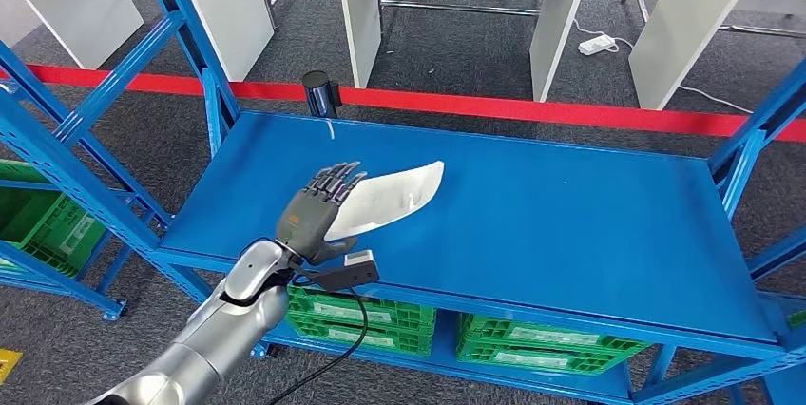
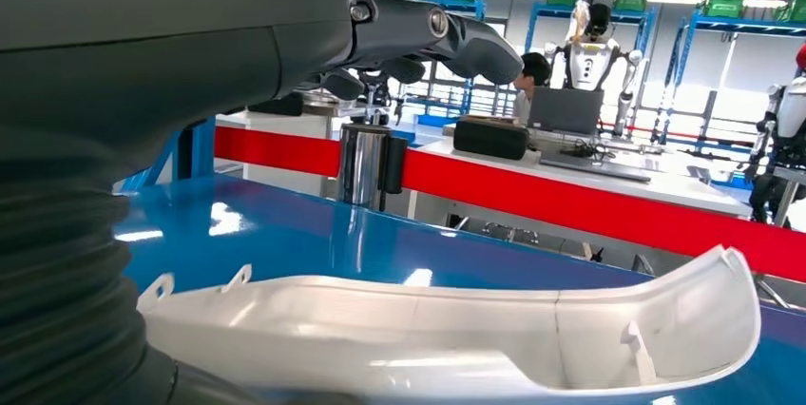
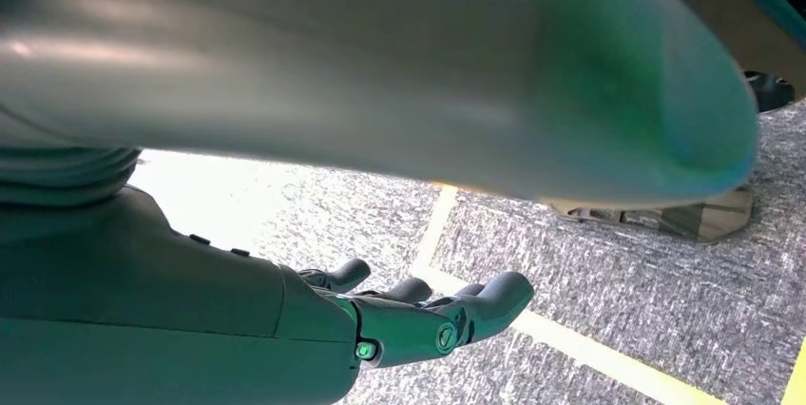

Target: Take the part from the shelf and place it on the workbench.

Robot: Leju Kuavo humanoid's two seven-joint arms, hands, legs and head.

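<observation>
White part (image 1: 390,201) (a long curved plastic shell) lies on the blue shelf (image 1: 570,224), its near end under the fingers of the left hand (image 1: 314,215), which spread over it, though whether they grip it I cannot tell. One black-topped post (image 1: 320,93) carrying a red barrier tape (image 1: 532,107) stands just behind the shelf, and two stacks of green crates (image 1: 428,321) sit on the tier below. Right hand (image 3: 418,315) hangs above grey carpet, fingers loosely apart and holding nothing.

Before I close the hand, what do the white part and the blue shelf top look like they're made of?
White part: seemingly thin moulded plastic, smooth and semi-glossy, with small moulded tabs and a rib inside. Blue shelf top: probably painted sheet metal, very glossy; it mirrors the lights and post in the left wrist view.
</observation>
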